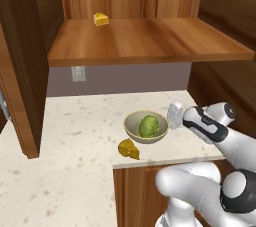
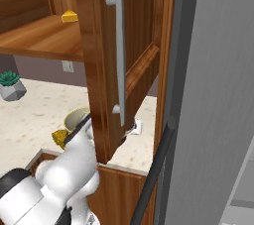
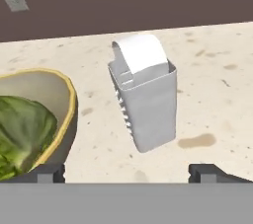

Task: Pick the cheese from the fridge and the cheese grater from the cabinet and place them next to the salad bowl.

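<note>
The silver cheese grater (image 3: 146,104) stands on the speckled counter just right of the salad bowl (image 3: 47,114), leaning a little in the hand view. My gripper (image 3: 127,172) is open, its fingertips (image 3: 49,171) wide apart and short of the grater, touching nothing. From the left base view the grater (image 1: 174,115) sits at the bowl's (image 1: 131,127) right rim, with the gripper (image 1: 182,119) just to the right of it. The dull golden cheese (image 1: 129,149) lies on the counter in front of the bowl. Above is the cabinet (image 1: 145,41) shelf. The grey fridge (image 2: 218,70) stands at the right.
A brighter yellow wedge (image 1: 101,19) rests at the back of the cabinet shelf. An open wooden cabinet door (image 2: 99,70) with a long handle hangs beside my arm. A potted plant (image 2: 10,86) sits far left on the counter. The counter edge (image 1: 165,160) runs just below the cheese.
</note>
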Motion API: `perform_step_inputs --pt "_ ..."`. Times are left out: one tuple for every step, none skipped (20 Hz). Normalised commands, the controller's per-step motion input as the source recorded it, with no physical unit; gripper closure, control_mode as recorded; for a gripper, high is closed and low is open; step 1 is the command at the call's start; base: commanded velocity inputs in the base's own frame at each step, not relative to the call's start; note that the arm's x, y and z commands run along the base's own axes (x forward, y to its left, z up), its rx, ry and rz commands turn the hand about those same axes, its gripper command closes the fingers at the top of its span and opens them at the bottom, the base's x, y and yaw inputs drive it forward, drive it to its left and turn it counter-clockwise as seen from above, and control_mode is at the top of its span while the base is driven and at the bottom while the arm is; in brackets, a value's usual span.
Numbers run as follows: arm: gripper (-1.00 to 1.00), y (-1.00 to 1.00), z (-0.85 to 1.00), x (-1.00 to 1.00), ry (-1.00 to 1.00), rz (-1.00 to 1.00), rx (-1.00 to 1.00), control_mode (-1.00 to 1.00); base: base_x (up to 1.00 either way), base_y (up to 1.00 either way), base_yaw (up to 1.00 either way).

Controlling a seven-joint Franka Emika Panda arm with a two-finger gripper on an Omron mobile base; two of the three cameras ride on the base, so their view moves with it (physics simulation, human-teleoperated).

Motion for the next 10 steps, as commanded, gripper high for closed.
perform_step_inputs --pt "-1.00 0.00 0.51 -0.31 0.16 -0.09 0.00 -1.00 0.00 0.00 0.00" --pt "-1.00 -0.01 0.52 -0.35 0.14 -0.12 0.00 -1.00 0.00 0.00 0.00" --pt "-1.00 0.00 0.51 -0.35 0.14 -0.12 0.00 -1.00 0.00 0.00 0.00" --pt "-1.00 -0.02 0.50 -0.40 0.12 -0.10 0.00 -1.00 0.00 0.00 0.00" --pt "-1.00 -0.02 0.49 -0.42 0.12 -0.08 0.00 -1.00 0.00 0.00 0.00" --pt "-1.00 0.00 0.49 -0.43 0.12 -0.06 0.00 -1.00 0.00 0.00 0.00" --pt "-1.00 0.00 0.49 -0.45 0.12 -0.06 0.00 -1.00 0.00 0.00 0.00" --pt "-1.00 0.00 0.48 -0.49 0.13 -0.02 0.00 -1.00 0.00 0.00 0.00" --pt "-1.00 0.00 0.47 -0.51 0.12 -0.01 0.00 -1.00 0.00 0.00 0.00" --pt "-1.00 0.00 0.43 -0.58 0.08 0.00 0.00 -1.00 0.00 0.00 0.00"
